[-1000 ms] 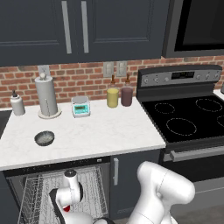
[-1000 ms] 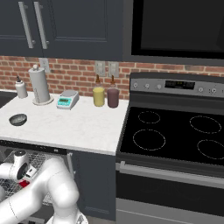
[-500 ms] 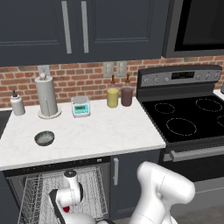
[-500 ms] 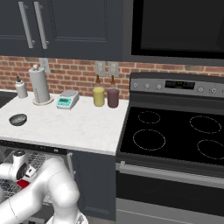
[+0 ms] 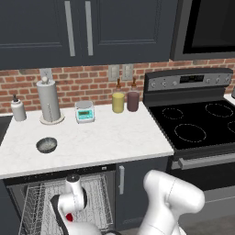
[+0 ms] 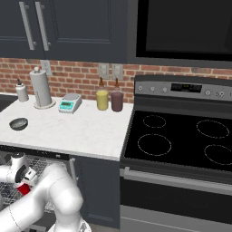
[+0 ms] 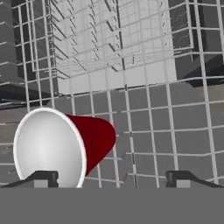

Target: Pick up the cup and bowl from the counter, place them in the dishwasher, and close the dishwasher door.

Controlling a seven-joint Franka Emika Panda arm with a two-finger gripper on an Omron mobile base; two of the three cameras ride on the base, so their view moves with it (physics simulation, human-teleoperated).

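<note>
- Down in the dishwasher (image 5: pixel 59 206), the cup (image 7: pixel 74 146) lay on its side on the light grey wire rack (image 7: pixel 144 131), its white mouth facing my hand camera and its red taper pointing away.
- From the hand view I saw the end effector (image 7: pixel 111 179) released — its two dark tips stood wide apart, the left one just in front of the cup's rim and the right one well clear, with nothing between them.
- I judged the cup to be light, rigid plastic with a slick tapered wall; lying down like that it could roll across the wires if nudged.
- The bowl (image 5: pixel 47 145) sat upright on the white marble worktop (image 5: pixel 105 137), near its left front, well apart from the paper-towel stand (image 5: pixel 49 102) and the small scale (image 5: pixel 85 111).
- I took the bowl for thin metal: light, stiff, smooth and shallow — best pinched across its rim from above, one finger inside and one outside, since the low wall gives little else to hold.
- The arm was folded low in front of the base, elbow bulging at the bottom of both base views and the wrist reaching down over the rack.
- The dishwasher door was open, folded down.
</note>
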